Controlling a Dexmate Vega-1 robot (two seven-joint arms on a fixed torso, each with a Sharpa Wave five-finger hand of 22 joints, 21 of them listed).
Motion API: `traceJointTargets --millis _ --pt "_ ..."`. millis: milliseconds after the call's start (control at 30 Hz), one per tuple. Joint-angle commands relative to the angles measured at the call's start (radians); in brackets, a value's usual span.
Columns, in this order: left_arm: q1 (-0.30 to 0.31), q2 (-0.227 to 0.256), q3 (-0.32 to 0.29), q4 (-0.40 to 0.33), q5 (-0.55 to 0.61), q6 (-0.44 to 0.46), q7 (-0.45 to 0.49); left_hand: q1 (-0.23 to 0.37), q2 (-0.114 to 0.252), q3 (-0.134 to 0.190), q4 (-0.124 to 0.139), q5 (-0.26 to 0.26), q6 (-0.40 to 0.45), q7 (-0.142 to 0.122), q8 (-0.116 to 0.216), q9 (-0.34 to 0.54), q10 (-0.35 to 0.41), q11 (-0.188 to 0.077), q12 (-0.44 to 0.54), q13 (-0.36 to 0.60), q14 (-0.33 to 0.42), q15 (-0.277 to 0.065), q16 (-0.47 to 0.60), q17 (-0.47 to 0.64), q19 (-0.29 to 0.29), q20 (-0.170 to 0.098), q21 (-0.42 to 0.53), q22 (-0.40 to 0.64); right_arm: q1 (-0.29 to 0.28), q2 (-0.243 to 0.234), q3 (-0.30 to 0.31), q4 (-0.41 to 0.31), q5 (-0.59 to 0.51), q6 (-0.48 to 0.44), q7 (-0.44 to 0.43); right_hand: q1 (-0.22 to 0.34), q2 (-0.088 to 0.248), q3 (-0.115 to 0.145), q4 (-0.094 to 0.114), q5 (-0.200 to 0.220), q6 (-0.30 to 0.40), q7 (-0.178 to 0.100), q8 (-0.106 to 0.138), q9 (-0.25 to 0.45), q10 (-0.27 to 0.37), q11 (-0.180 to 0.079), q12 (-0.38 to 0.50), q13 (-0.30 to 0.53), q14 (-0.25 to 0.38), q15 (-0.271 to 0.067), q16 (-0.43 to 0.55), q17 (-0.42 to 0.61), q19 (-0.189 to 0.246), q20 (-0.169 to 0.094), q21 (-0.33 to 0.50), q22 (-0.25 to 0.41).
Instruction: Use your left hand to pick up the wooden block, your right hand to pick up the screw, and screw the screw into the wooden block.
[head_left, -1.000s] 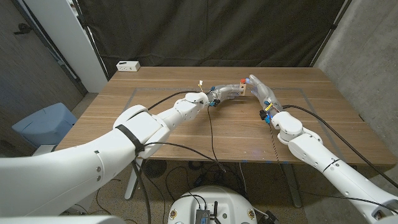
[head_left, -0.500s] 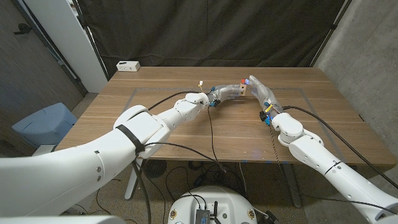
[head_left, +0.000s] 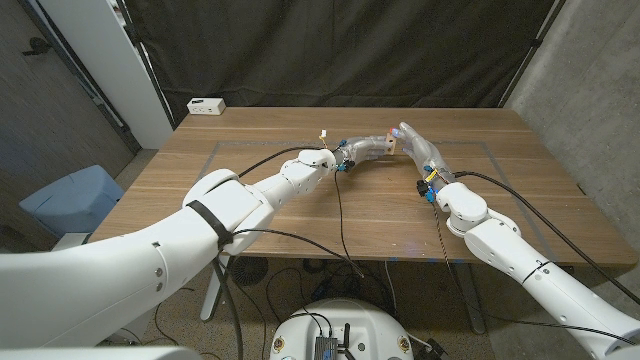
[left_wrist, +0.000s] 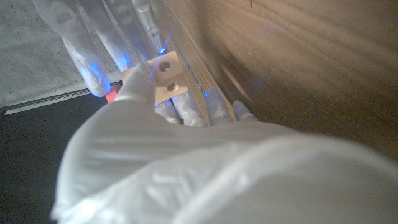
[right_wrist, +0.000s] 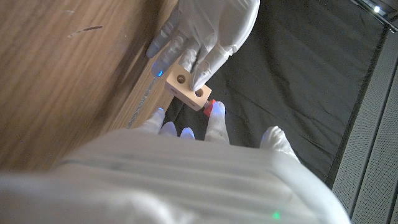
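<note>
My left hand (head_left: 362, 150) holds a small pale wooden block (head_left: 390, 144) just above the table's far middle. Two round holes show in the block (right_wrist: 189, 86) in the right wrist view, and my left hand (right_wrist: 208, 28) grips it between its fingers. My right hand (head_left: 421, 148) stands close on the block's right side, fingers stretched toward it. A red-headed screw (right_wrist: 215, 106) sits at my right hand's fingertips, right beside the block's edge. In the left wrist view the block (left_wrist: 165, 77) and the screw (left_wrist: 113, 96) appear beyond my left hand (left_wrist: 186, 162). The screw's shaft is hidden.
A small white box (head_left: 206, 105) lies at the wooden table's (head_left: 300, 215) far left corner. A dark curtain hangs behind the table. A blue chair (head_left: 70, 200) stands off the left side. Black cables run along both arms.
</note>
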Motion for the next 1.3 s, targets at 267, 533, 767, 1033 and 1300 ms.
traceJointTargets --millis 267,533,767,1033,1300 --pt "-0.003 -0.001 0.003 0.001 0.002 -0.001 -0.002 -0.007 0.002 0.01 -0.001 0.006 0.011 0.003 0.009 0.005 0.0 0.003 0.006 0.001 0.0 -0.06 0.001 0.003 -0.003 0.0 0.006 0.005 -0.005 -0.002 0.002 -0.008 -0.003 0.0 0.0 -0.009 0.005 0.004 -0.001 -0.001 0.009 -0.001 0.001 0.001 0.003 -0.005 0.004 0.0 -0.051 -0.006 0.001 -0.001 -0.007 0.004 0.004 0.003" --pt "-0.005 -0.004 0.003 0.008 0.002 -0.005 -0.004 -0.009 0.001 0.009 -0.001 0.006 0.01 0.004 0.009 0.005 0.0 0.003 0.006 0.001 0.0 -0.061 0.0 0.003 -0.003 -0.002 0.005 0.005 -0.018 -0.008 0.017 -0.018 0.003 0.0 -0.012 -0.009 0.004 0.004 -0.002 -0.001 0.008 0.0 0.0 0.001 0.005 -0.002 0.004 0.0 -0.048 -0.005 0.002 -0.001 -0.006 0.003 0.004 0.003" --pt "-0.007 -0.007 0.003 0.014 0.002 -0.01 -0.005 -0.01 0.0 0.009 0.0 0.006 0.01 0.003 0.009 0.005 0.0 0.003 0.006 0.001 0.0 -0.061 0.0 0.003 -0.004 -0.001 0.005 0.005 -0.028 -0.014 0.029 -0.026 0.006 0.002 -0.018 -0.009 0.004 0.004 -0.003 -0.001 0.006 0.001 -0.001 0.001 0.005 0.002 0.004 0.0 -0.048 -0.005 0.002 -0.002 -0.005 0.002 0.005 0.003" --pt "-0.009 -0.009 0.003 0.019 0.002 -0.013 -0.006 -0.011 0.001 0.01 0.0 0.006 0.009 0.003 0.008 0.005 0.0 0.003 0.006 0.001 -0.001 -0.06 0.0 0.003 -0.005 -0.001 0.005 0.005 -0.034 -0.018 0.042 -0.027 0.017 0.003 -0.02 -0.009 0.004 0.005 -0.004 -0.001 0.006 0.002 -0.001 0.001 0.006 0.003 0.004 0.0 -0.047 -0.005 0.002 -0.002 -0.004 0.001 0.005 0.003" --pt "-0.015 -0.015 0.002 0.036 0.001 -0.025 -0.011 -0.012 0.001 0.01 0.0 0.006 0.009 0.003 0.008 0.005 0.0 0.003 0.006 0.001 -0.002 -0.06 0.0 0.003 -0.005 -0.002 0.005 0.005 -0.026 -0.008 0.047 -0.008 0.024 0.017 -0.016 -0.012 0.003 0.004 -0.005 -0.002 -0.002 0.007 -0.004 0.001 0.005 0.006 0.004 0.0 -0.047 -0.003 0.002 -0.002 -0.004 0.001 0.005 0.003"
